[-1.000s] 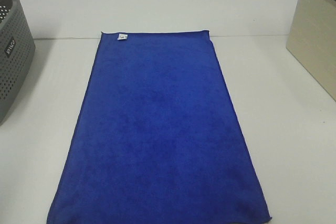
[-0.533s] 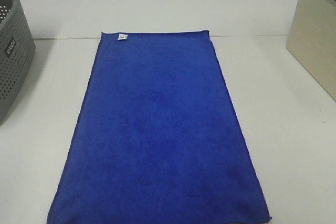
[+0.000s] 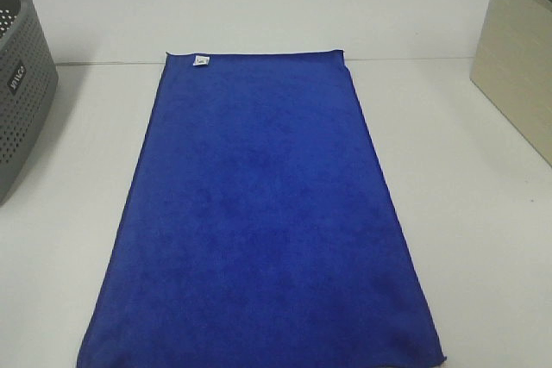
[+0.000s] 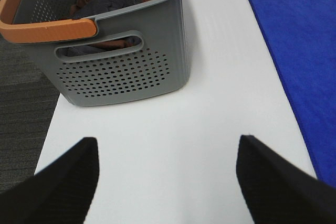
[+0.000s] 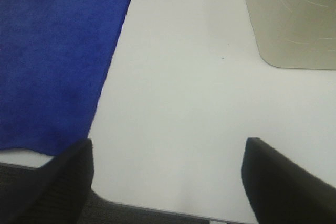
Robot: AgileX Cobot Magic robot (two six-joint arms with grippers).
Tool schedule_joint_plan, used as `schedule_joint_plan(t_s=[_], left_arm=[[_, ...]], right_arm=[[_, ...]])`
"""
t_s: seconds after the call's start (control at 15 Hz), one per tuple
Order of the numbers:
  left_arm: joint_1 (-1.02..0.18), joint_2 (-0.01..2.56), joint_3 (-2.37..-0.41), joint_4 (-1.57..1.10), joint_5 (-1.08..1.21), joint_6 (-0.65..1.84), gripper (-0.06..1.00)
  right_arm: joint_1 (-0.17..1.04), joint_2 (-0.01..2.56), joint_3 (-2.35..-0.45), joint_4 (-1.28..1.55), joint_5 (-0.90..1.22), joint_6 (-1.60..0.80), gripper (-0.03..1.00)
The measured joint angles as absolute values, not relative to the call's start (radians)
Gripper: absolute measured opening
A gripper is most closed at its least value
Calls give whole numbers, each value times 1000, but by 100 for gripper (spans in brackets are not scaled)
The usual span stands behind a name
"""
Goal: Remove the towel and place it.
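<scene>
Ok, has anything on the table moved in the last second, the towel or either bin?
Nothing visibly changed. The towel lies flat on the table, untouched, with the grey basket at the left and the beige bin at the right. No arm shows in the overhead view.
</scene>
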State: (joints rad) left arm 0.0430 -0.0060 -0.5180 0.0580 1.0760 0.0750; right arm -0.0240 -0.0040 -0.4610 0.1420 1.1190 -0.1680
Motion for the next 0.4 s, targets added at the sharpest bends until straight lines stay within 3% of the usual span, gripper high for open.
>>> schedule_joint_plan(t_s=[0.4], left_arm=[[43,-6,-518,58,1076,75,69]], right_arm=[[-24,-4,-461,144,1119,-168,76]])
